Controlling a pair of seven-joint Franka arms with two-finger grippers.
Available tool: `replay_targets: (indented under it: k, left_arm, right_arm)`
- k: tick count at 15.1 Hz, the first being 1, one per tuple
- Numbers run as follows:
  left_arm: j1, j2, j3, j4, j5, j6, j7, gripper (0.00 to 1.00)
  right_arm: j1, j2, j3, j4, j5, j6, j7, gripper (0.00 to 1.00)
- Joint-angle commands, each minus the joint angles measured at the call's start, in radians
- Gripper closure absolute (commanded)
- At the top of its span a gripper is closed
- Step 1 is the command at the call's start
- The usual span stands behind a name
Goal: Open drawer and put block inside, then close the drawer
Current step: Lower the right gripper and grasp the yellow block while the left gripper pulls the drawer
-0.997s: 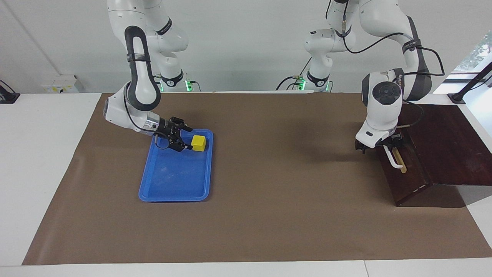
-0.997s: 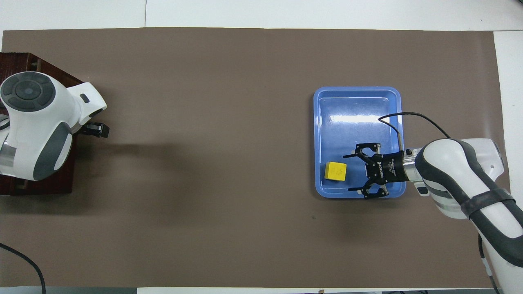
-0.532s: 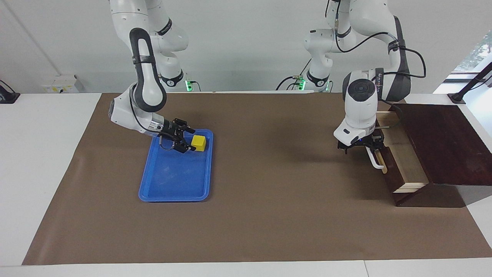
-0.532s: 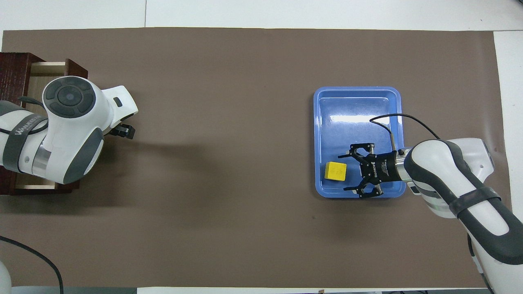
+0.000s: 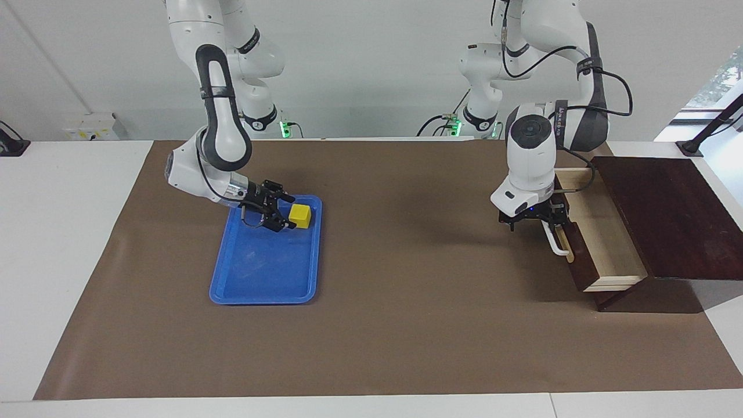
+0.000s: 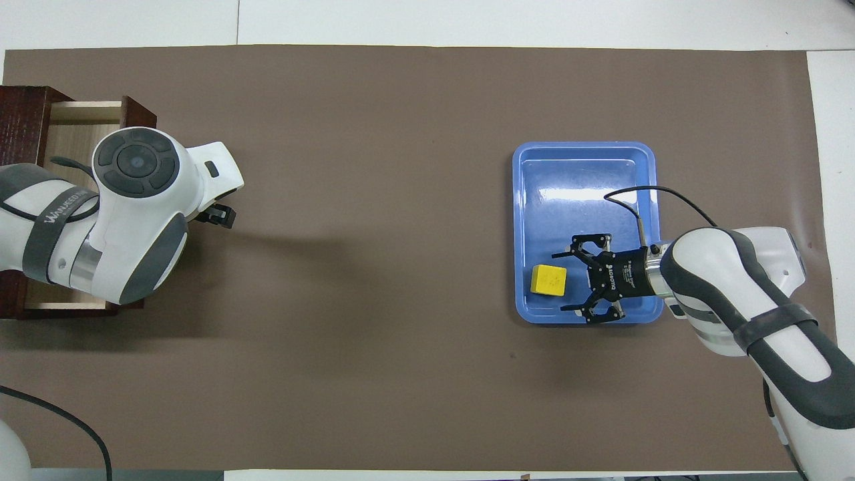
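The right arm is reaching down from its base and bending sharply at the elbow, so that its forearm is slanting low over the blue tray (image 5: 264,278) (image 6: 581,160) at the right arm's end of the table. The right gripper (image 5: 277,212) (image 6: 568,281) is slanting down above the tray floor, its fingers spread wide and pointing at the block (image 5: 300,215) (image 6: 548,279). The block is sitting in the tray's corner nearest the robots, just beside the fingertips and not yet between them.

The left arm is arching over from its base and hanging its wrist straight down at the front of the drawer (image 5: 603,244) (image 6: 73,133), at the left arm's end of the table. The left gripper (image 5: 531,217) (image 6: 220,215) is pointing downward at the upper end of the white handle (image 5: 556,242); its fingers are open, not gripping the handle. The drawer is standing pulled out of the dark wooden box (image 5: 667,215) (image 6: 23,110), showing its pale wood floor.
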Motion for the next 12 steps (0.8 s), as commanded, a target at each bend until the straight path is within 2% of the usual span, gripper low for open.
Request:
replay_targets:
  k: [1, 3, 5, 6, 7, 8, 9, 12]
  left_arm:
    - [-0.03, -0.012, 0.009, -0.002, -0.018, -0.018, -0.001, 0.0]
    - [-0.028, -0.013, 0.009, 0.002, -0.018, -0.024, 0.0, 0.0]
    - [-0.028, -0.012, 0.008, 0.037, -0.02, -0.058, 0.005, 0.0]
    - [-0.028, -0.009, 0.008, 0.063, -0.026, -0.083, 0.005, 0.0]
    - [-0.028, -0.007, 0.009, 0.094, -0.056, -0.103, 0.005, 0.0]
    - [-0.027, -0.006, 0.009, 0.119, -0.099, -0.113, 0.003, 0.0]
    - [-0.022, -0.007, 0.009, 0.142, -0.131, -0.123, 0.002, 0.0]
    - [-0.022, -0.007, 0.012, 0.206, -0.205, -0.167, -0.01, 0.0]
  right_arm:
    - [-0.003, 0.011, 0.002, 0.007, 0.032, 0.01, -0.03, 0.02]
    - [-0.003, 0.011, 0.002, 0.007, 0.032, 0.011, -0.03, 0.11]
    - [-0.003, 0.011, 0.002, 0.007, 0.032, 0.011, -0.03, 0.27]
    - [-0.003, 0.011, 0.002, 0.007, 0.032, 0.011, -0.032, 0.42]
    - [-0.003, 0.011, 0.002, 0.007, 0.032, 0.011, -0.035, 0.65]
    - [-0.003, 0.011, 0.002, 0.009, 0.032, 0.011, -0.036, 0.95]
    - [-0.003, 0.011, 0.002, 0.021, 0.032, 0.01, -0.029, 1.0]
    - [-0.003, 0.008, 0.0, 0.058, 0.03, -0.007, -0.012, 1.0]
